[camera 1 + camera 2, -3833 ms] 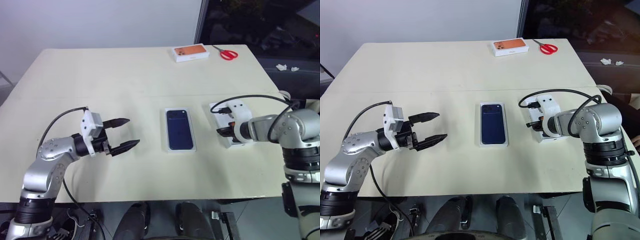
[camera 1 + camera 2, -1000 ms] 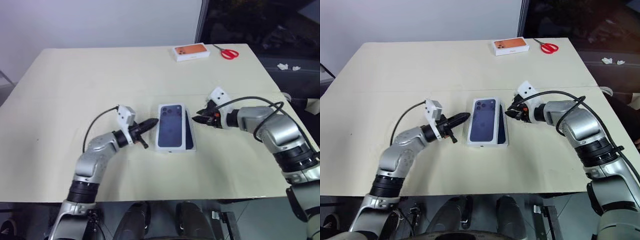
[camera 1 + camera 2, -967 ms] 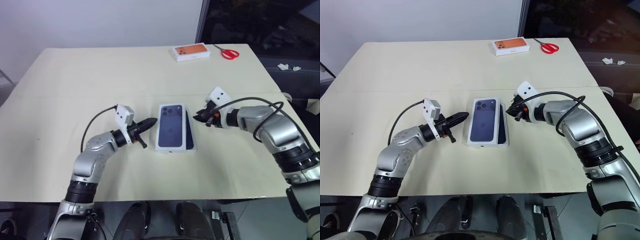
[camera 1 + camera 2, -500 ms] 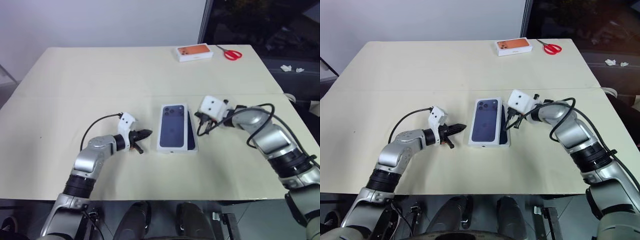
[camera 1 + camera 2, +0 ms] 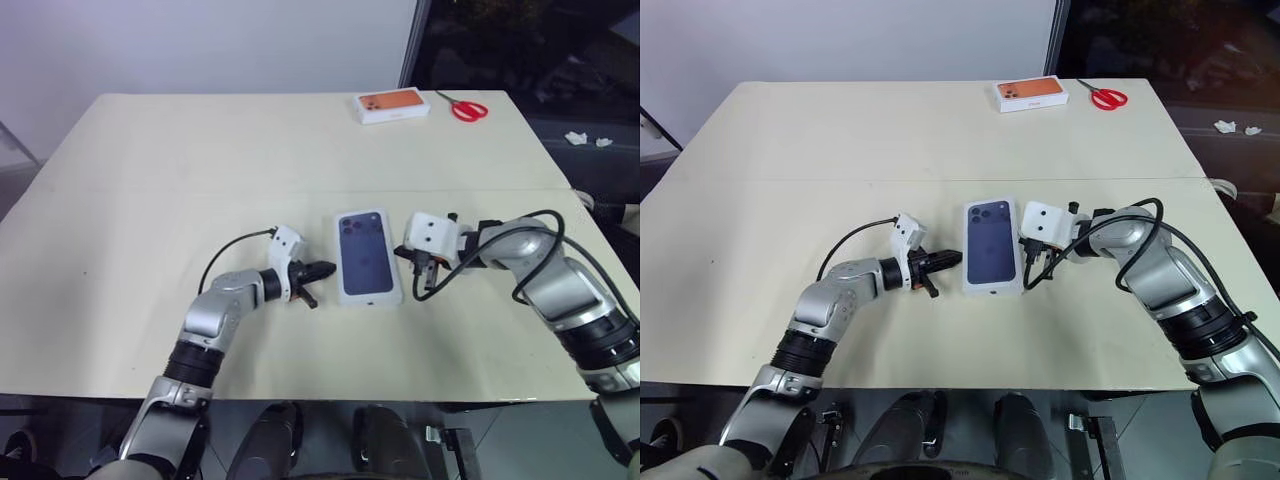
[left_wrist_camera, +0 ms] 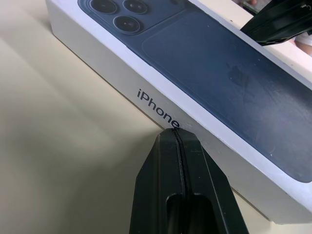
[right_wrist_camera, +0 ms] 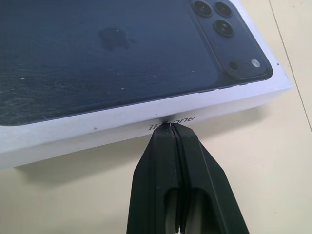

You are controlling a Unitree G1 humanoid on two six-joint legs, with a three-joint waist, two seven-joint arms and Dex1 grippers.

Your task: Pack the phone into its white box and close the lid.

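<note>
I press my fully closed, empty left gripper (image 6: 176, 134) and right gripper (image 7: 170, 127) against opposite long sides of the lid (image 5: 370, 256), squaring it down.

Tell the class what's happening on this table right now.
A two-armed robot is squaring up a shallow white cardboard phone-box lid with a dark blue phone printed on top, lying flat on the cream table. The left gripper and the right gripper, both shut, each have their tips at a long side wall of the lid. An orange-printed box and red scissors lie at the far edge.
</note>
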